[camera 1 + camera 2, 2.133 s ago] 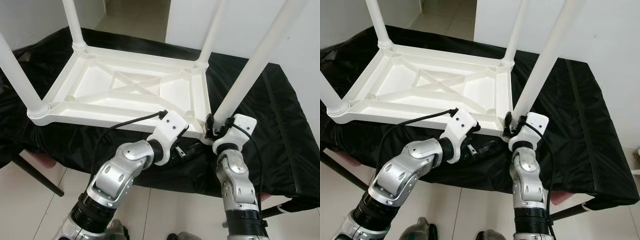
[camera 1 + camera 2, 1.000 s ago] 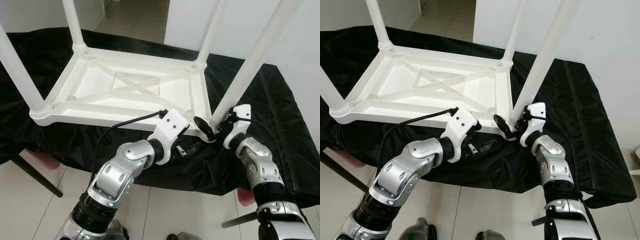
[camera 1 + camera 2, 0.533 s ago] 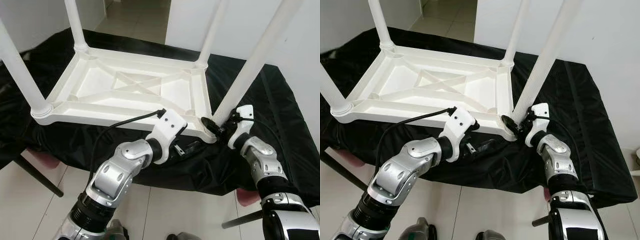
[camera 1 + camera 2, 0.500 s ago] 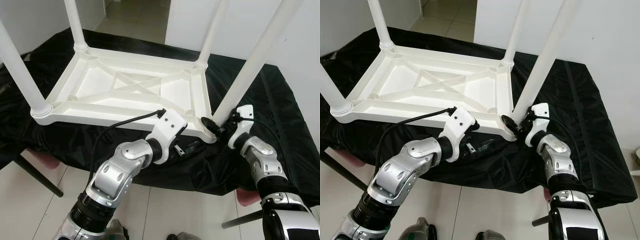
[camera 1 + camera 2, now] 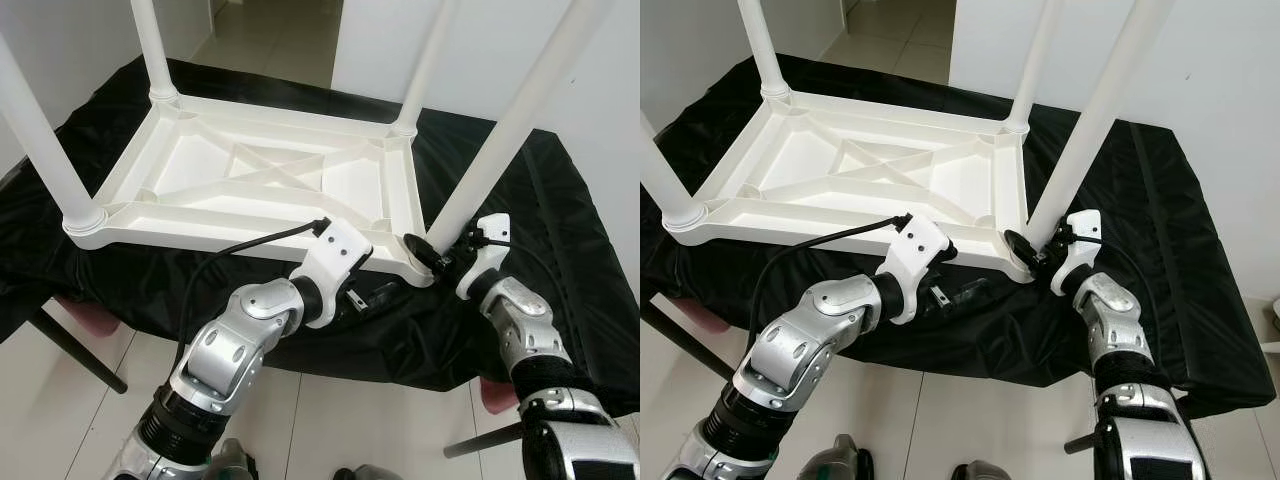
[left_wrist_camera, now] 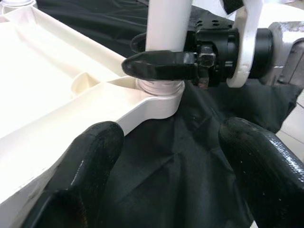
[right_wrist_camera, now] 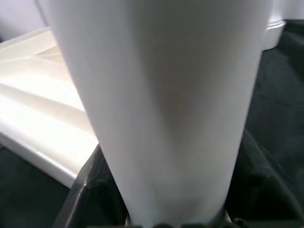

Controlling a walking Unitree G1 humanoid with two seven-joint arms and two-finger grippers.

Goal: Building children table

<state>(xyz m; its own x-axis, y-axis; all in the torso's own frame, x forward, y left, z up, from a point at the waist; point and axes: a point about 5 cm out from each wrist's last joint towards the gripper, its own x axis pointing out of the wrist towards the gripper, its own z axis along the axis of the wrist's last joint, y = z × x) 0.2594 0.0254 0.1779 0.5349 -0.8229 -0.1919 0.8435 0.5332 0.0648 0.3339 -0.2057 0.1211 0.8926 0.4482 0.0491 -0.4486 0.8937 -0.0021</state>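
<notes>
Spread wide, my left gripper [image 6: 166, 180] sits low at the near long edge of the upturned white table top [image 5: 250, 170], its two black fingers [image 6: 80, 175] parted with nothing between them but the black cloth [image 5: 540, 200] beneath; one finger lies just beside the table's rim, though I cannot tell whether it touches. From my head I see this gripper [image 5: 365, 297] held above and just in front of the near edge, its white wrist housing hiding part of the rim and a black cable looping back along my arm. That table top lies underside up on the cloth-covered surface, cross ribs showing, with four white legs standing up from its corners: the near left leg [image 5: 45, 140], two at the far corners, and the near right leg [image 5: 505, 130]. Further right, my right gripper [image 5: 432, 258] is closed around the base of that near right leg, just above the socket at the table's corner, one finger [image 6: 161, 65] crossing the front of the tube. Through my right wrist camera the leg [image 7: 156, 109] rises close and white between both fingers.
</notes>
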